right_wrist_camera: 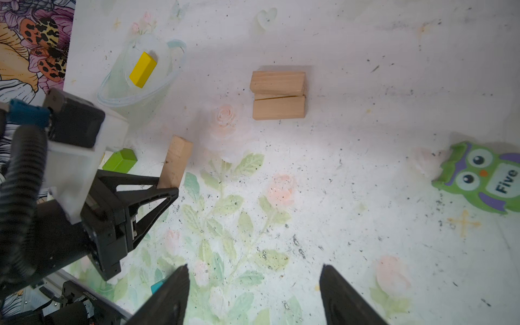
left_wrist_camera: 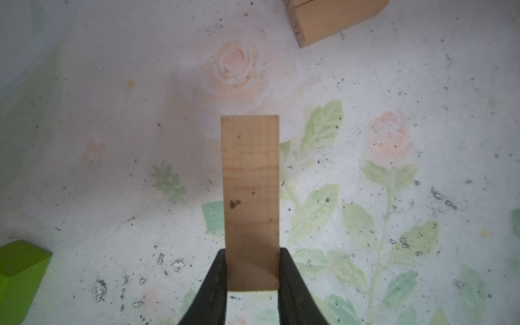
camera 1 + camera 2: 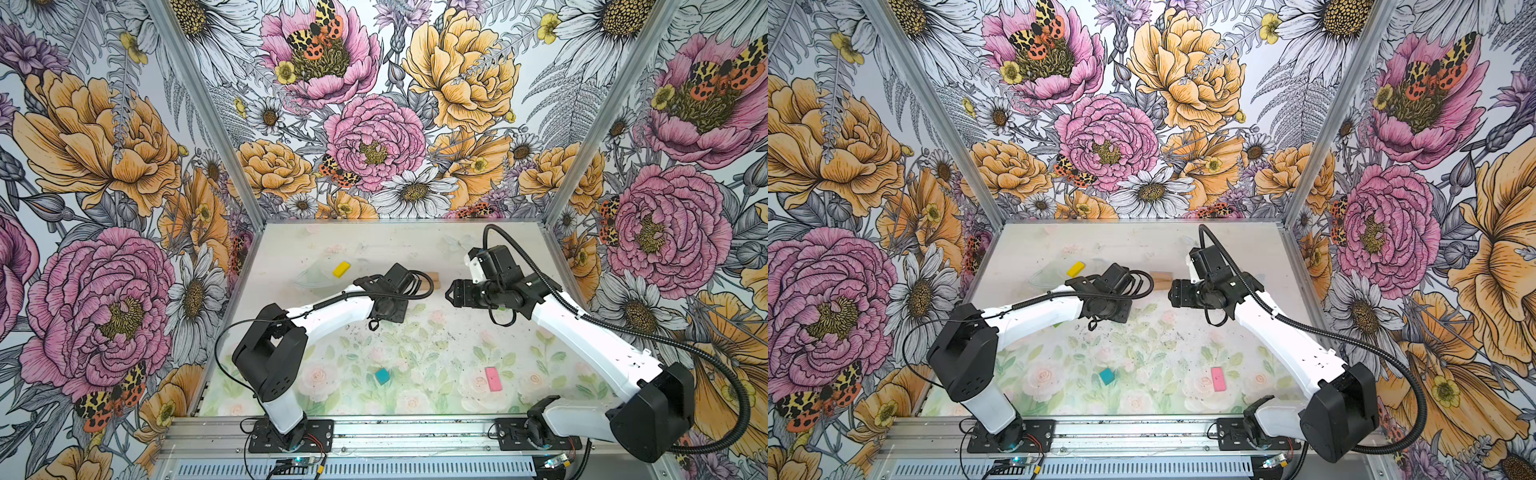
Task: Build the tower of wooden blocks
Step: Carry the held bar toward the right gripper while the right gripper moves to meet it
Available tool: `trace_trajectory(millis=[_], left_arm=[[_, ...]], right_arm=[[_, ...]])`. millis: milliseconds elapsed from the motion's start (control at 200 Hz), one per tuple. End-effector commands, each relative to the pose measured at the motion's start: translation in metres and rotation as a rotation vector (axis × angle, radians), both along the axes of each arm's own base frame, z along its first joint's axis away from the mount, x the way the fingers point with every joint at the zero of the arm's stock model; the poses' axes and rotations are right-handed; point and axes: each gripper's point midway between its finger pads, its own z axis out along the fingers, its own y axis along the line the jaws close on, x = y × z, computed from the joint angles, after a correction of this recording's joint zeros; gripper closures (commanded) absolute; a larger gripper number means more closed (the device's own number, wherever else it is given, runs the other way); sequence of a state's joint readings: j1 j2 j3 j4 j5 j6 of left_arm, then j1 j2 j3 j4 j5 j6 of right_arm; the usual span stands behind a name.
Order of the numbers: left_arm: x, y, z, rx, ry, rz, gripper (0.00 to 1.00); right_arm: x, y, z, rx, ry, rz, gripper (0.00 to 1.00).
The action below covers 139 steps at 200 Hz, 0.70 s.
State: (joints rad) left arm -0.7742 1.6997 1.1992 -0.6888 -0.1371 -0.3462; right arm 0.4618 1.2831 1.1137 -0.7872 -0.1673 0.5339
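The left claw [image 2: 252,254] grips a tan plank [image 2: 250,183], hidden beneath its wrist in both top views. The right claw [image 1: 253,267] gapes wide, empty.

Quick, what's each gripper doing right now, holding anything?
Left gripper: closed on a tan plank.
Right gripper: open, nothing between its fingers.

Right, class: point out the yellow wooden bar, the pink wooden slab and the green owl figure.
yellow wooden bar [image 3: 341,269]: in a top view, upper face.
pink wooden slab [image 3: 493,379]: in a top view, flat face.
green owl figure [image 1: 482,172]: right wrist view, beak.
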Motion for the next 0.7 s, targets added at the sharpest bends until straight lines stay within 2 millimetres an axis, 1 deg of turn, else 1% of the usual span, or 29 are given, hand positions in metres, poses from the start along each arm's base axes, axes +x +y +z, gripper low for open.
trace_trajectory(millis=[0,135,255,275,280,290,345,455,540,630,690], left_arm=[[-0.009,-0.015,-0.004,-0.004,0.017,-0.069,0.79],[-0.018,-0.036,-0.013,-0.021,0.027,-0.123,0.79],[-0.020,-0.052,-0.025,-0.030,0.046,-0.151,0.79],[-0.019,-0.054,-0.023,-0.034,0.041,-0.156,0.79],[-0.020,-0.053,-0.030,-0.022,0.053,-0.157,0.79],[-0.021,-0.054,-0.036,-0.012,0.063,-0.158,0.79],[-0.021,-0.060,-0.043,-0.005,0.074,-0.171,0.79],[-0.022,-0.073,-0.048,-0.013,0.082,-0.197,0.79],[-0.022,-0.077,-0.051,-0.015,0.089,-0.208,0.79],[-0.022,-0.079,-0.054,-0.016,0.094,-0.210,0.76],[-0.023,-0.080,-0.056,-0.019,0.097,-0.213,0.69]], right_arm=[[-0.006,-0.015,-0.002,-0.013,0.001,-0.054,0.25],[-0.010,-0.028,-0.007,-0.022,0.010,-0.088,0.24],[-0.011,-0.038,-0.013,-0.032,0.026,-0.111,0.24],[-0.012,-0.038,-0.015,-0.034,0.029,-0.112,0.24],[-0.011,-0.039,-0.015,-0.034,0.029,-0.113,0.24],[-0.011,-0.039,-0.015,-0.034,0.030,-0.114,0.24],[-0.011,-0.040,-0.018,-0.037,0.036,-0.116,0.24],[-0.011,-0.042,-0.022,-0.045,0.048,-0.123,0.24],[-0.011,-0.044,-0.025,-0.051,0.054,-0.128,0.24],[-0.010,-0.044,-0.028,-0.055,0.062,-0.129,0.24],[-0.009,-0.044,-0.029,-0.059,0.066,-0.127,0.24]])
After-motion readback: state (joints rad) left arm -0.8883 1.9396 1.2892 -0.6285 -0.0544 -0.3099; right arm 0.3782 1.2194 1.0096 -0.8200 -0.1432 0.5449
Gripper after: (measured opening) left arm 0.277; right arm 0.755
